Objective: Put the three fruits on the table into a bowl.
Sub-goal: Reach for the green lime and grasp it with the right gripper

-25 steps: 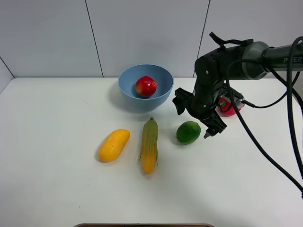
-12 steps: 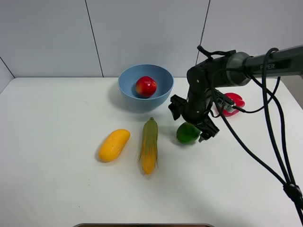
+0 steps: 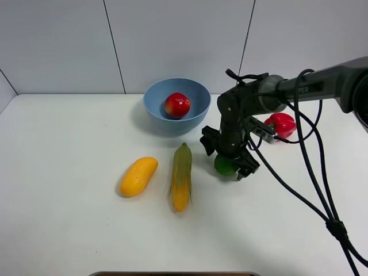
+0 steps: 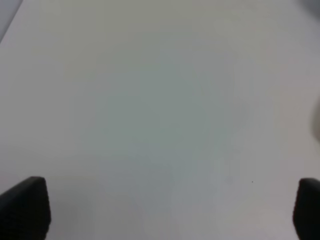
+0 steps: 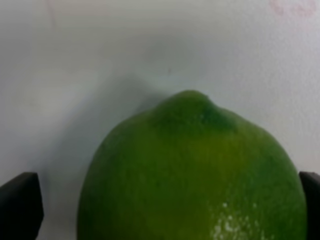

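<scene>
The green lime [image 3: 223, 166] lies on the white table [image 3: 69, 218], half hidden under my right gripper [image 3: 229, 163]. That gripper is low over the lime and open, one finger on each side. In the right wrist view the lime [image 5: 192, 175] fills the frame between the fingertips [image 5: 20, 205]. The red apple [image 3: 177, 105] sits in the light-blue bowl [image 3: 154, 95] at the back. The yellow-orange mango [image 3: 138, 176] lies on the table at left. My left gripper [image 4: 165, 210] is open over bare table and does not show in the exterior view.
A corn cob [image 3: 182, 176] lies between the mango and the lime, close to the right gripper. A red bell pepper [image 3: 280, 125] sits behind the right arm. Black cables hang from that arm to the lower right.
My right gripper has moved left and down from beside the lime to over it, so its fingers now straddle the lime. The fruits, corn and bowl have not moved.
</scene>
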Available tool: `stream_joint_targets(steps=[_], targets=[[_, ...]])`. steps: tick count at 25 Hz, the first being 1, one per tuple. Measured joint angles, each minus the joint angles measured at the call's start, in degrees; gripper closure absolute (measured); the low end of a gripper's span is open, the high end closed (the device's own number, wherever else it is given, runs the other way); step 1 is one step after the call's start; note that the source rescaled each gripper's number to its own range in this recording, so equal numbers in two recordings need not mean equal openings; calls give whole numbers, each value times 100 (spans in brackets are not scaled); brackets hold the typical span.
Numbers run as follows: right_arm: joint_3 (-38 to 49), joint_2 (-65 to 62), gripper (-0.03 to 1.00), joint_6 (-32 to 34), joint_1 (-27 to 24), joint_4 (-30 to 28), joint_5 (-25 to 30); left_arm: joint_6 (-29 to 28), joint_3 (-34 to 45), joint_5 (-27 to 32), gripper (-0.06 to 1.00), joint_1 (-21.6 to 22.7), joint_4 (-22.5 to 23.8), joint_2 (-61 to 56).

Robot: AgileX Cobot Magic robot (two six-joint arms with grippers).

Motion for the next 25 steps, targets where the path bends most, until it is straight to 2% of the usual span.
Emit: stream_joint_targets(steps=[17,18,20,22,25], targets=[[-50,139,-3,0,0,-125,-3,0,0,0,-5,0,0,0],[-50,139,-1,0,0,-125,-3,0,0,0,-5,0,0,0],[-50,139,10,0,0,-125,-3,0,0,0,-5,0,0,0],[-50,144,35,0,0,-130,-9,0,0,0,-5,0,0,0],[-50,143,35,0,0,-136,-29,0,0,0,-5,0,0,0]])
